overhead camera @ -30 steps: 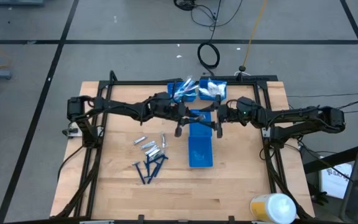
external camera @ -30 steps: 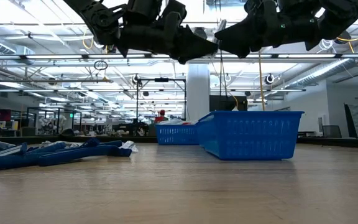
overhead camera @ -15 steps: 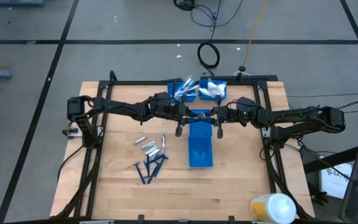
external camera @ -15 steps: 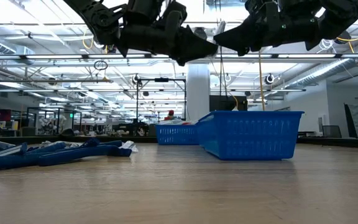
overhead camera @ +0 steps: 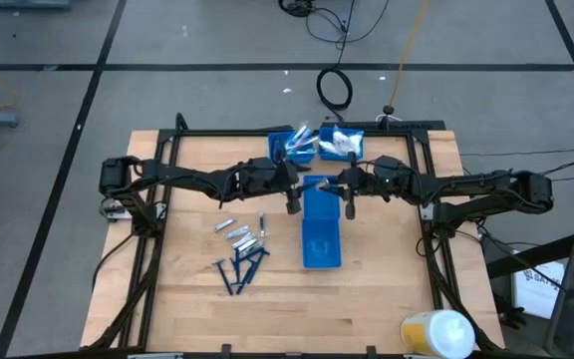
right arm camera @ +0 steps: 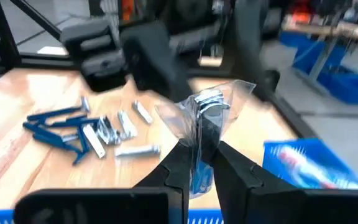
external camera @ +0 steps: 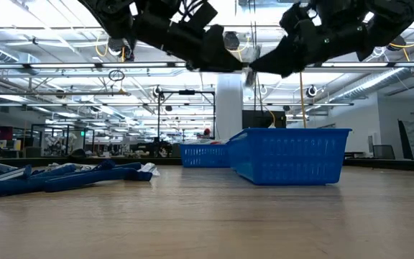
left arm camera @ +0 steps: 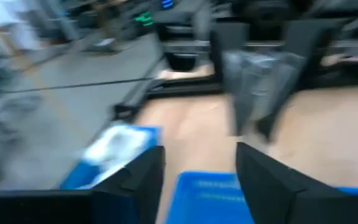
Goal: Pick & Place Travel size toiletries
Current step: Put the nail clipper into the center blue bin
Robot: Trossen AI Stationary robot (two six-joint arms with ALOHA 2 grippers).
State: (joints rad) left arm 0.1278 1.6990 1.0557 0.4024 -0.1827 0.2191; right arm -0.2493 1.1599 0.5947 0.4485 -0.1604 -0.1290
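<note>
From above, we see the long blue bin (overhead camera: 320, 231) at mid-worktop (overhead camera: 387, 299) nearly bare. Two smaller bins (overhead camera: 317, 146) behind it hold sticks and packets. Silvery tubes (overhead camera: 239, 234) and razors (overhead camera: 239, 269) lie loose left of it, so much sorting remains. The left gripper (overhead camera: 294, 186) and right gripper (overhead camera: 333, 186) meet above its far end.

At worktop level, both arms hang clear above the bin's rim, with open room beneath.

The left wrist shows its jaws parted and empty.

The right wrist shows its jaws closed on a clear-wrapped silvery packet (right arm camera: 205, 115), held above the bin.
</note>
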